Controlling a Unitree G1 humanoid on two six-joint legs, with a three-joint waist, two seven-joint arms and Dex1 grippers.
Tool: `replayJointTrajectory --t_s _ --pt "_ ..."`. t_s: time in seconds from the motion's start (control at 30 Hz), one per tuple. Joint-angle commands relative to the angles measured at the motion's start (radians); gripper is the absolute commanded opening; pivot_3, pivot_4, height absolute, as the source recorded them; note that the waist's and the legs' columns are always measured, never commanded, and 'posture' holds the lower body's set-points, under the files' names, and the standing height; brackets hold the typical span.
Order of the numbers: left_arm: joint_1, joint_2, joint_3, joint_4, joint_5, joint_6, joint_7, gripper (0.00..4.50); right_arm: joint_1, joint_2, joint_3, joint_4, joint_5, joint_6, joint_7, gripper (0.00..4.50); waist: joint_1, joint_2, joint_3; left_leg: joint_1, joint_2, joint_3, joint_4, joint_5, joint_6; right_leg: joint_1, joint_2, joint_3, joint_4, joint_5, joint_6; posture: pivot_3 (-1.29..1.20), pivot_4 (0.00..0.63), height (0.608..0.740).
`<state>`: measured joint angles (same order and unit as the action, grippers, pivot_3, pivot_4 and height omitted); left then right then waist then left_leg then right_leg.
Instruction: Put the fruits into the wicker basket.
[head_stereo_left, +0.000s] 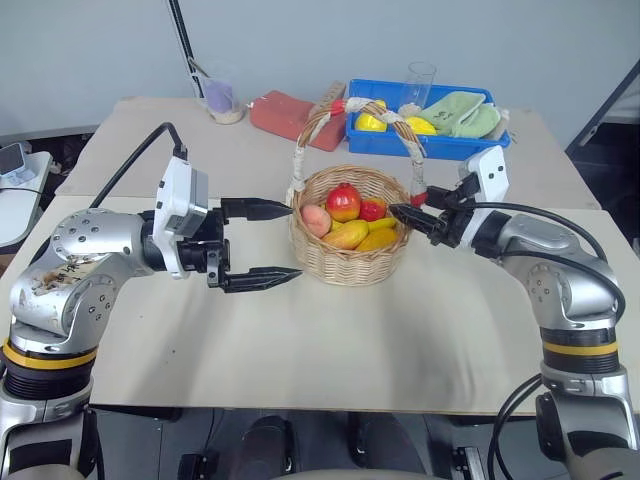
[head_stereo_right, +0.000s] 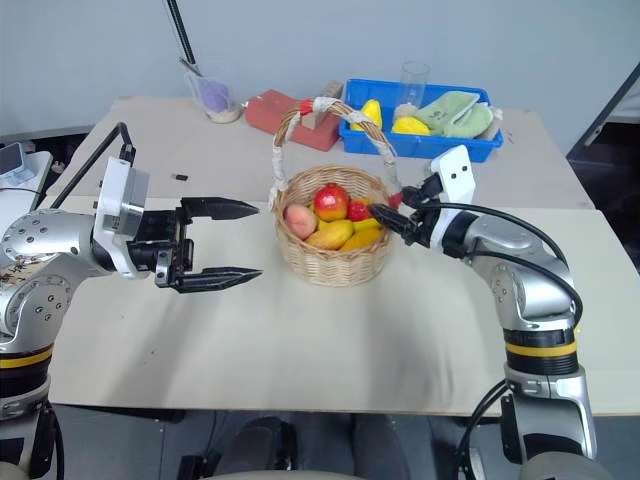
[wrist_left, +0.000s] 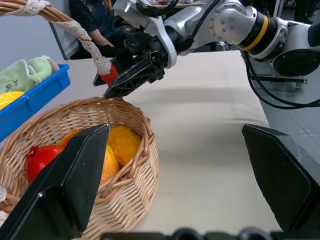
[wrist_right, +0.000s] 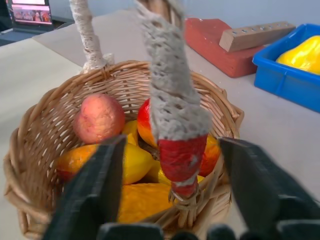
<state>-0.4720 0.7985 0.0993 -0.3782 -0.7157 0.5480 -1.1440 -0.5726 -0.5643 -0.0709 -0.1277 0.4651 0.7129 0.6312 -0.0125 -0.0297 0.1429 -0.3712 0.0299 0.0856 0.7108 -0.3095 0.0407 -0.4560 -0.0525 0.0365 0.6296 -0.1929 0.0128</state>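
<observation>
Both fruits (wrist_right: 99, 118) lie inside wicker basket (wrist_right: 45, 150).

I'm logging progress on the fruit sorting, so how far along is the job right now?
It looks essentially done: the pink peach and the mango-like fruit already lie in the wicker basket with other toy fruit. Nothing is in hand: the left pincer stands open beside the basket, and the right pincer straddles the red-wrapped foot of the handle without yet clamping it. No fruit lies loose on the table.
</observation>
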Motion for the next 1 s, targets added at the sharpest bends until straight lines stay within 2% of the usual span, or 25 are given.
replayJointTrajectory --t_s 0.03,0.17,0.2,0.33,0.47,0.6,0.8,1.0 --pt "-0.005 0.000 0.020 -0.024 -0.015 -0.008 0.012 4.50 -0.018 0.006 -0.025 -0.017 0.005 -0.038 0.005 1.63 0.000 0.000 0.000 0.000 0.000 0.000 0.000 0.000 0.000 0.000 0.000 0.000 0.000 0.000 0.000 0.00 0.150 0.703" --pt "-0.009 -0.005 0.014 -0.019 -0.010 -0.013 0.014 4.50 -0.009 0.014 -0.028 -0.018 -0.003 -0.047 -0.004 0.24 0.000 0.000 0.000 0.000 0.000 0.000 0.000 0.000 0.000 0.000 0.000 0.000 0.000 0.000 0.000 0.00 0.150 0.703" --pt "-0.011 -0.006 0.012 -0.018 -0.009 -0.014 0.014 4.50 -0.004 0.017 -0.035 -0.026 -0.003 -0.047 -0.012 0.11 0.000 0.000 0.000 0.000 0.000 0.000 0.000 0.000 0.000 0.000 0.000 0.000 0.000 0.000 0.000 0.00 0.150 0.703" --pt "-0.022 -0.018 0.015 -0.013 -0.018 -0.008 0.026 4.50 0.036 0.008 -0.072 -0.084 -0.004 -0.049 -0.039 0.11 0.002 0.000 0.000 0.000 0.000 0.000 0.000 0.000 0.000 0.000 0.000 0.000 0.000 0.000 0.000 0.00 0.150 0.703" --pt "-0.064 -0.051 0.024 0.000 -0.058 0.030 0.066 4.50 0.105 -0.047 -0.208 -0.144 -0.020 -0.063 -0.101 0.11 0.014 0.000 0.000 -0.001 0.000 0.000 0.000 0.000 0.000 0.000 -0.001 -0.001 0.000 0.000 0.000 0.00 0.150 0.703" --pt "-0.096 -0.077 0.003 0.028 -0.050 0.033 0.081 4.50 0.175 -0.091 -0.315 -0.121 -0.045 -0.109 -0.137 0.11 0.020 0.000 0.000 -0.001 -0.002 0.000 0.000 0.000 0.000 0.000 -0.003 0.000 0.000 0.000 0.001 0.00 0.150 0.703" --pt "-0.123 -0.099 -0.023 0.067 -0.018 0.010 0.069 4.50 0.136 -0.048 -0.298 0.040 -0.100 -0.234 -0.179 0.11 -0.006 0.000 0.000 0.000 -0.002 0.000 0.000 0.000 0.000 0.000 0.000 0.001 0.000 0.000 0.000 0.00 0.150 0.703" --pt "-0.120 -0.095 -0.026 0.070 -0.004 0.002 0.063 4.50 0.089 -0.032 -0.285 0.123 -0.102 -0.242 -0.183 0.11 -0.012 0.002 0.000 0.000 0.001 0.000 -0.001 0.000 0.000 0.000 0.005 0.004 0.000 0.000 0.000 0.00 0.150 0.703"
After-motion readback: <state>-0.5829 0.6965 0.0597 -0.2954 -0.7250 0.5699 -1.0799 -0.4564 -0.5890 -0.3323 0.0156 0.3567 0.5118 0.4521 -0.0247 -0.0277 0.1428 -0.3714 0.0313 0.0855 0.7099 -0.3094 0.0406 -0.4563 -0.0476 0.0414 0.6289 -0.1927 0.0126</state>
